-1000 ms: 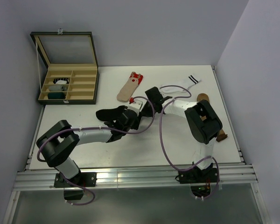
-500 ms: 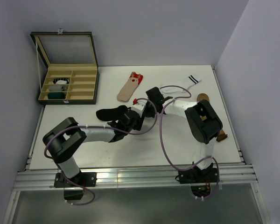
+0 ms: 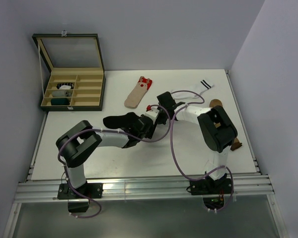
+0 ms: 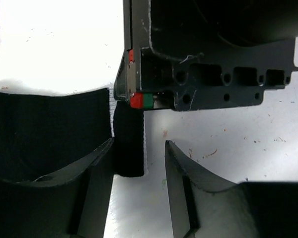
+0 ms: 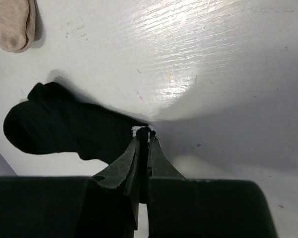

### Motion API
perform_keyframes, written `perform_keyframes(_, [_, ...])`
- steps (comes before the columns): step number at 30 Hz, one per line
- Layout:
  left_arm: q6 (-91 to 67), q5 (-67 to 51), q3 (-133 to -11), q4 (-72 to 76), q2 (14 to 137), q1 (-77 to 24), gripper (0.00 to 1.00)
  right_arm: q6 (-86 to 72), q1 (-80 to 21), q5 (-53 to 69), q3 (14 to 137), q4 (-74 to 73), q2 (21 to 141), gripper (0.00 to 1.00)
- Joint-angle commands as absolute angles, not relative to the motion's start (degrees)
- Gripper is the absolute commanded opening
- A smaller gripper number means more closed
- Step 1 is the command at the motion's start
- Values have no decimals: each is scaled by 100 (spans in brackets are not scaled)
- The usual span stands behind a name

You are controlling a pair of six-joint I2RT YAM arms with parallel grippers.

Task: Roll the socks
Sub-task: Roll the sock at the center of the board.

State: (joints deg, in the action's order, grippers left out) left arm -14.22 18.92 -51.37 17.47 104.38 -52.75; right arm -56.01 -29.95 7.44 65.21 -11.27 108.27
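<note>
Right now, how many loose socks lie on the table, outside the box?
4. The black sock lies mid-table, pinched by the right gripper. The beige sock is behind it and the white sock is far right. The brown sock is mostly hidden under the right arm. More may be hidden.

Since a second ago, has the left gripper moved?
Yes. The left gripper has shifted slightly right, away from the divided box.

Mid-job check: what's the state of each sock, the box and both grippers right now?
black sock, unrolled, one edge pinched
beige sock, flat, unrolled
white sock, lying unrolled
brown sock, partly hidden under the right arm
box, lid open
left gripper, jaws open around the black sock's edge
right gripper, jaws shut on the black sock
</note>
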Motion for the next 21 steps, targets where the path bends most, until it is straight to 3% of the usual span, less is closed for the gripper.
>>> perform_keyframes(1, [-1389,1907,-5449,1617,10582,-5309,48,-5546,-2962,817,6495,-1107,10820,0])
perform_keyframes(5, [-1389,1907,-5511,1521,10652,-5326,38,-5563,-2953,870,6469,-1055,10758,0])
perform_keyframes(6, [-1380,1907,-5519,1494,10661,-5326,26,-5581,-2944,896,6460,-1046,10740,0])
perform_keyframes(8, [-1380,1890,-5555,1468,10670,-5344,10,-5599,-2927,931,6381,-932,10670,0])
perform_keyframes(11, [-1397,1881,-5528,1450,10574,-5344,1,-5616,-2909,932,6276,-800,10495,0])
perform_keyframes(21, [-2372,801,-5537,835,10116,-4835,0,-5818,-2777,669,5433,191,9467,35])
